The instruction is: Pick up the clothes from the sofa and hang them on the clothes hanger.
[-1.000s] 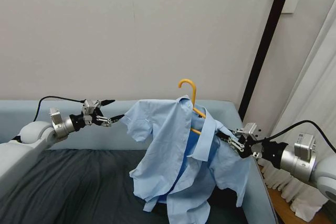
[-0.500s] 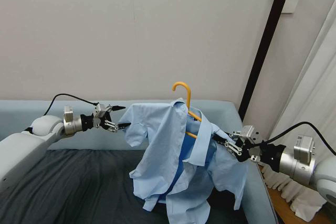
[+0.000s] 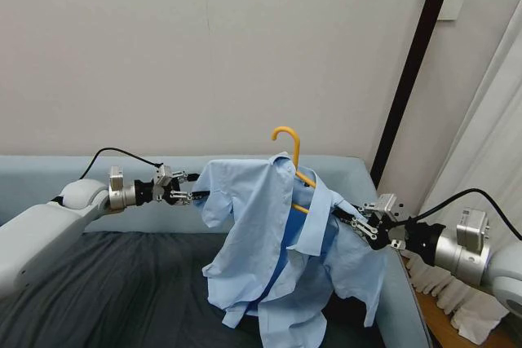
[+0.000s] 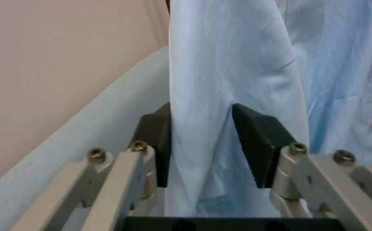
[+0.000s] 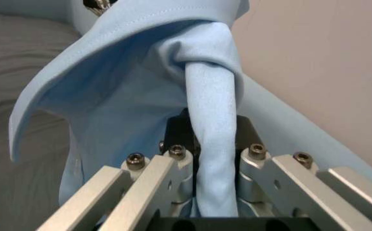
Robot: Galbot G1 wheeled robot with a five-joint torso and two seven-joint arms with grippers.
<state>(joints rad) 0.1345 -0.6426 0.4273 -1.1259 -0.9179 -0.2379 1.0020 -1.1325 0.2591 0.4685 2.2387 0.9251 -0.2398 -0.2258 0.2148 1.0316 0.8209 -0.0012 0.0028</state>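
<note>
Head view: light blue shirt point(image 3: 277, 242) is draped over a yellow hanger point(image 3: 287, 140) and held up in the air above the sofa point(image 3: 98, 283), hook pointing up and tail hanging near the dark seat. Left hand point(image 3: 186, 196) is at the shirt's sleeve edge, and right hand point(image 3: 359, 224) is at the opposite shoulder, higher, and the hanger sits tilted. Left wrist view: both pads point(image 4: 257, 139) sit either side of a hanging fold and are closing, not yet pinching it. Right wrist view: fingers point(image 5: 173, 154) are pressed together on a twisted strip of the shirt under the collar. Step, as I read it: seating the shirt on the hanger, not yet hung anywhere. Next move probably needs a gentle outward pull on the sleeve side, firm grip, without tipping the hanger out of the collar.
</note>
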